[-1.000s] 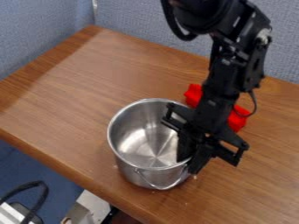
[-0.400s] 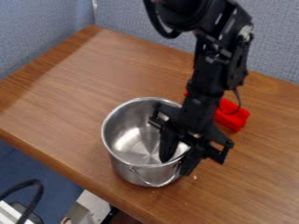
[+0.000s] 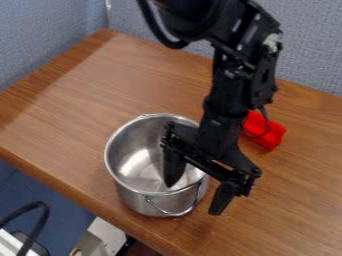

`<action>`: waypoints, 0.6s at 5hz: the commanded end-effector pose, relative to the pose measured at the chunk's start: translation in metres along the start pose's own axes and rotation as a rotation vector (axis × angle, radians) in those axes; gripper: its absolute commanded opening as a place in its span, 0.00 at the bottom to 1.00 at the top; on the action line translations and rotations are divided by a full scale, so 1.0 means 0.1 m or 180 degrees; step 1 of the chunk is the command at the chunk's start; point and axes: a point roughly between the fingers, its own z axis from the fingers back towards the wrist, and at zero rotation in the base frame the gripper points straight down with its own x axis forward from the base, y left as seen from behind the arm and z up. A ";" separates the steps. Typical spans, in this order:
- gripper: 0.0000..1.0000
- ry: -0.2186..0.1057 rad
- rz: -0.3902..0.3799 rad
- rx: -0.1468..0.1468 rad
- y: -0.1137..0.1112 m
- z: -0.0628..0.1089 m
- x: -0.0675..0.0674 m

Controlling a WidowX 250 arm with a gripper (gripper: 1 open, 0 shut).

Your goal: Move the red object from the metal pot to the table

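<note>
A blue-grey fabric wall panel [image 3: 54,25] stands behind the scene, filling the upper left and running on to the upper right corner. Lower left lies a dark blue floor [image 3: 34,200] — a black cable [image 3: 24,222] loops across it. At the bottom edge sits a pale, whitish object [image 3: 96,240] — too blurred and cropped to identify.

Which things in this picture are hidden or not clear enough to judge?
- Red object: camera view, the arm covers its left part, so its full shape is unknown.
- Metal pot: the open gripper hides its right inner wall and rim.
- Pot handle: the lower gripper finger partly hides its right end.
</note>
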 end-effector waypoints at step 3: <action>1.00 -0.0548 -0.0036 0.0045 0.64 0.04 -0.23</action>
